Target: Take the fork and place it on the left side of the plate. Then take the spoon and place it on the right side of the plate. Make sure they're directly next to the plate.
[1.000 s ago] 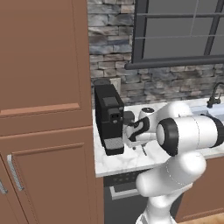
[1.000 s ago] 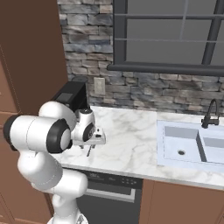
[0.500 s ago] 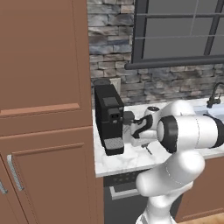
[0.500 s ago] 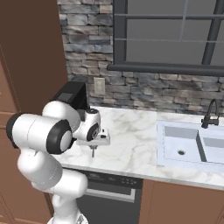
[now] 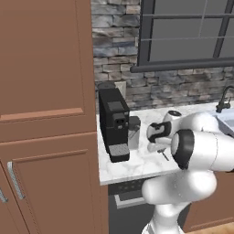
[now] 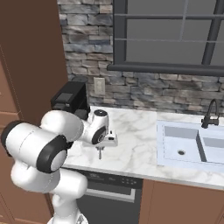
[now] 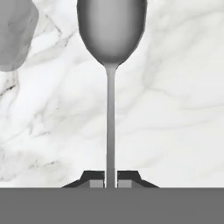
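The fingers (image 7: 111, 183) are clenched on the thin handle of the spoon (image 7: 111, 52), gripping it near its end, with one dark tip on each side of the handle. In the hand view the spoon runs straight up from the fingers, its oval bowl at the top, over the white marbled tabletop (image 7: 175, 109); whether the bowl touches the tabletop cannot be told.

In the right base view the gripper (image 6: 100, 153) points down over the tabletop (image 6: 135, 144) just in front of the black coffee machine (image 6: 70, 98), and the spoon (image 6: 100, 152) shows as a short grey sliver below the hand. The sink (image 6: 192, 146) lies well apart from the coffee machine, on the far side of the gripper from it.

In the left base view the gripper (image 5: 163, 154) sits near the coffee machine (image 5: 114, 123), beside a small grey container (image 5: 134, 132) that stands against the machine.
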Motion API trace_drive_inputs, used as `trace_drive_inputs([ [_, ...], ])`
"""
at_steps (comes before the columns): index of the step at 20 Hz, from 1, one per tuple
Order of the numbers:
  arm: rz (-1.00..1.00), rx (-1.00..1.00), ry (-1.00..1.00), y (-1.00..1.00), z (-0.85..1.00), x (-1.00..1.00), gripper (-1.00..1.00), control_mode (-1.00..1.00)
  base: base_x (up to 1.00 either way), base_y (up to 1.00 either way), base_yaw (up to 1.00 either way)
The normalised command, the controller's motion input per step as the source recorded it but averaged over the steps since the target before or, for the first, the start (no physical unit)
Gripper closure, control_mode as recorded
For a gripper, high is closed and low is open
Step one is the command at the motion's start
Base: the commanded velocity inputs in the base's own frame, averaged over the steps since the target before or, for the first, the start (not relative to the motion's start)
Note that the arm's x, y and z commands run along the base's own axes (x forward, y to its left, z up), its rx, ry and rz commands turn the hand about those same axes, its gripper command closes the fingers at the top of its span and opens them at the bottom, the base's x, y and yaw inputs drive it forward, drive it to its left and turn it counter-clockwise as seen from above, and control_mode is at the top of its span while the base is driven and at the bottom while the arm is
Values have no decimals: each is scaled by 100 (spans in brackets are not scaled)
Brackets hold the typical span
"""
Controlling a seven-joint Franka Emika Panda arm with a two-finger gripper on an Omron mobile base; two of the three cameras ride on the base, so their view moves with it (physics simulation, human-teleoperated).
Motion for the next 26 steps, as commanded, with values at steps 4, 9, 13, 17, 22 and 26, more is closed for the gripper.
trace_drive_inputs([
  [4,1,0,-22,-26,73,-26,100,-100,0,0,0],
  [9,0,-1,-24,-25,80,-25,100,-100,0,0,0],
  [13,0,-2,-19,-29,80,-13,100,-100,0,0,0],
  [17,1,-2,-14,-23,76,-20,100,-100,0,0,0],
  [22,0,0,-8,-12,76,-21,100,-100,0,0,0],
  [26,0,0,-5,-7,62,-24,100,-100,0,0,0],
])
